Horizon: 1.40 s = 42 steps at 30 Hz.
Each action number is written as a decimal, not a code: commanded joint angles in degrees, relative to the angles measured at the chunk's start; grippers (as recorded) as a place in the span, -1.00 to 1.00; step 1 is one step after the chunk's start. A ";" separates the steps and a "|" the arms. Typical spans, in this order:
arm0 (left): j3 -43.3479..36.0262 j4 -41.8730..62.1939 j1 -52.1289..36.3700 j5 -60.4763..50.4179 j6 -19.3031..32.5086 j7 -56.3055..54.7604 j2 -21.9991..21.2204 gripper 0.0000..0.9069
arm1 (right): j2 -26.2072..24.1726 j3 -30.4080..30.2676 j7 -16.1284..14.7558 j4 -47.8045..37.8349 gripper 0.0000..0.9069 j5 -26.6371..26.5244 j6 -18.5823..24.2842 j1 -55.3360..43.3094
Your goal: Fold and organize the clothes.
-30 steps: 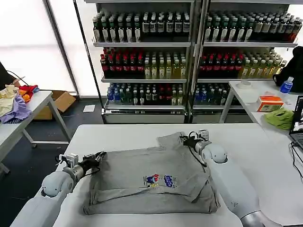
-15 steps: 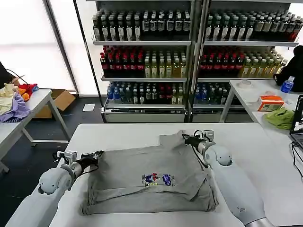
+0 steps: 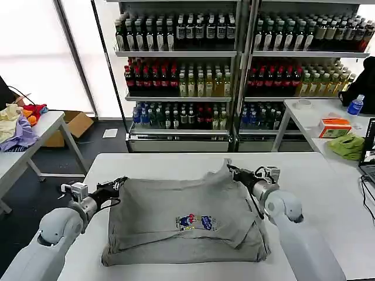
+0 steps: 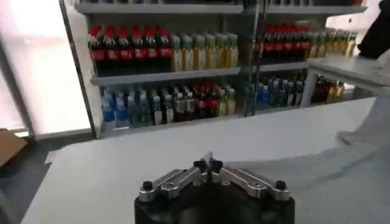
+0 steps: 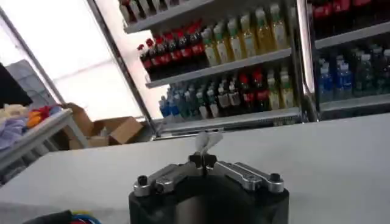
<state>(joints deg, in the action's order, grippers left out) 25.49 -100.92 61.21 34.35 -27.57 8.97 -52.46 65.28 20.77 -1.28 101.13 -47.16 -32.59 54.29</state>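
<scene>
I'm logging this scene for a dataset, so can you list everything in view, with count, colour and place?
shirt: one, light grey with small chest print, folded on the table, both far corners lifted
table: one, white, in front of the robot
shelves: two units, stocked with bottles, behind
clothes pile: one, yellow, purple, red, on the left side table
green cloth: one, on the right side table
orange box: one, right side table
cardboard box: one, brown, floor left
left gripper: shut on the shirt's left corner
right gripper: shut on the shirt's right corner
</scene>
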 commanded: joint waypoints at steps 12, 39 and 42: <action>13.98 -16.98 23.42 -0.35 -2.84 -2.66 -0.25 -0.96 | -0.36 13.78 0.65 24.77 -1.00 -2.93 -0.43 31.58; 18.22 -28.26 37.53 -9.64 -2.31 -9.72 -9.23 1.00 | 1.31 22.83 -4.52 26.26 1.00 13.68 15.81 39.29; 13.45 -28.88 37.14 -9.74 -2.06 -15.49 -15.53 1.00 | 1.65 23.31 -4.87 25.39 1.00 13.60 17.38 39.46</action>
<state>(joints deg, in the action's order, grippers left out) 42.89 -126.66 96.11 24.72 -30.01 4.17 -60.15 66.57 40.93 -4.69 126.90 -36.75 -23.37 92.13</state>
